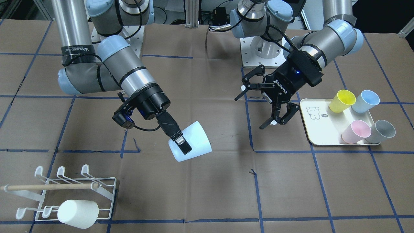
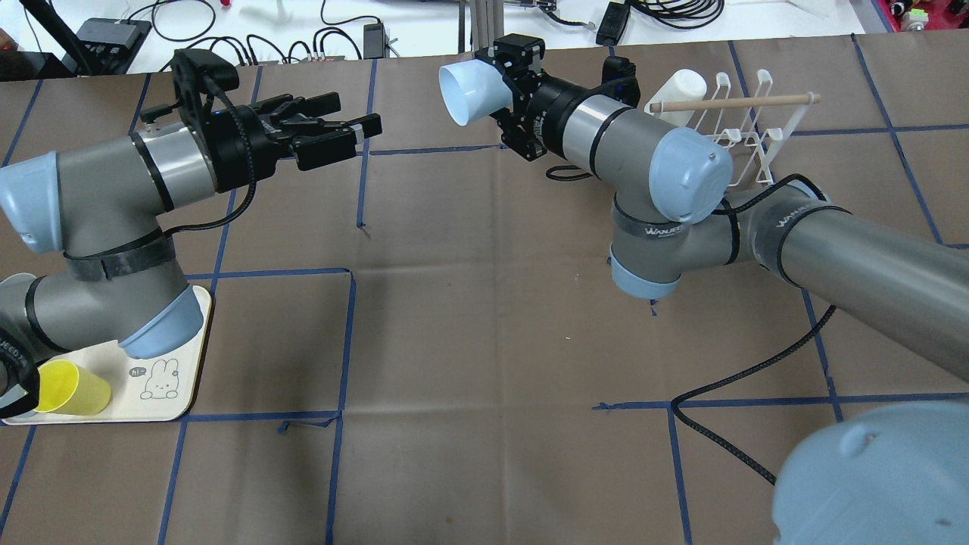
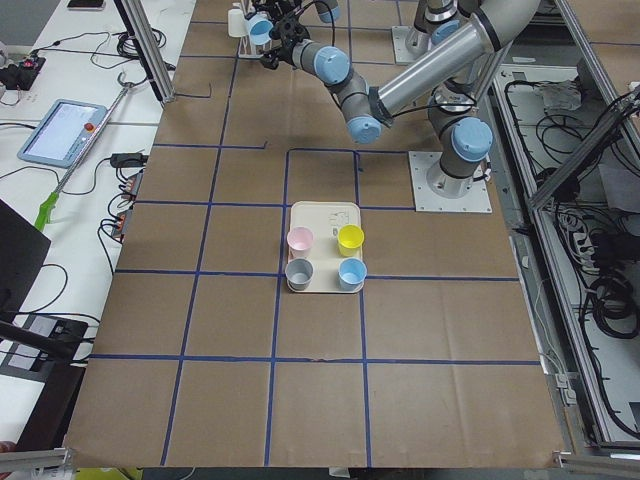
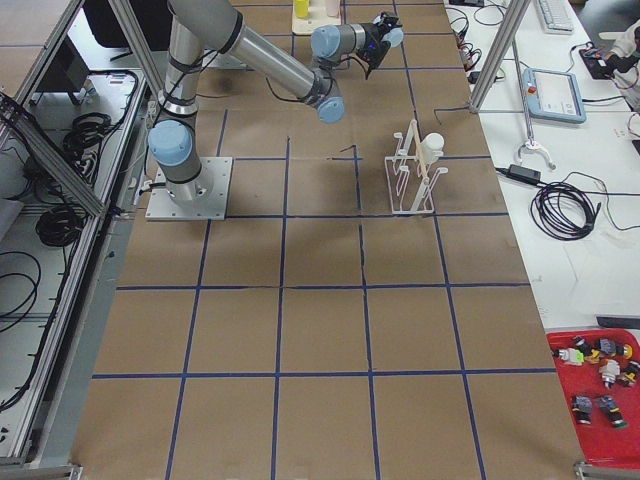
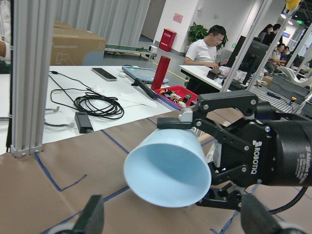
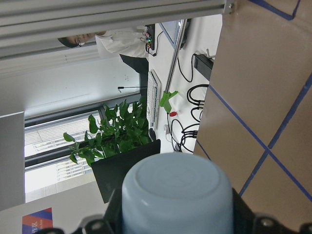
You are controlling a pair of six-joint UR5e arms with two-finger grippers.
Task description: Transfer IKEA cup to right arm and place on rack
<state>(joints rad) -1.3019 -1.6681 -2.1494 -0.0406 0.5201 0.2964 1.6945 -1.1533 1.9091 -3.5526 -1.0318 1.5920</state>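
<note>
A pale blue cup (image 1: 194,142) hangs tilted above the table's middle, mouth toward my left arm. My right gripper (image 1: 184,144) is shut on its base end, one flat finger (image 1: 183,144) on the outer wall. In the overhead view the cup (image 2: 463,92) sits at the right gripper (image 2: 503,94). My left gripper (image 1: 250,112) is open and empty, a short gap from the cup; it also shows overhead (image 2: 356,113). The left wrist view looks into the cup's mouth (image 5: 165,168). The right wrist view shows its base (image 6: 176,192). The white wire rack (image 1: 108,194) stands at the table's right end.
A white cup (image 1: 77,213) lies on the rack under its wooden dowel (image 1: 48,186). A cream tray (image 1: 318,126) near my left arm holds yellow (image 1: 342,101), blue (image 1: 365,101), pink (image 1: 355,131) and grey (image 1: 381,131) cups. A black cable (image 2: 727,446) trails over the table.
</note>
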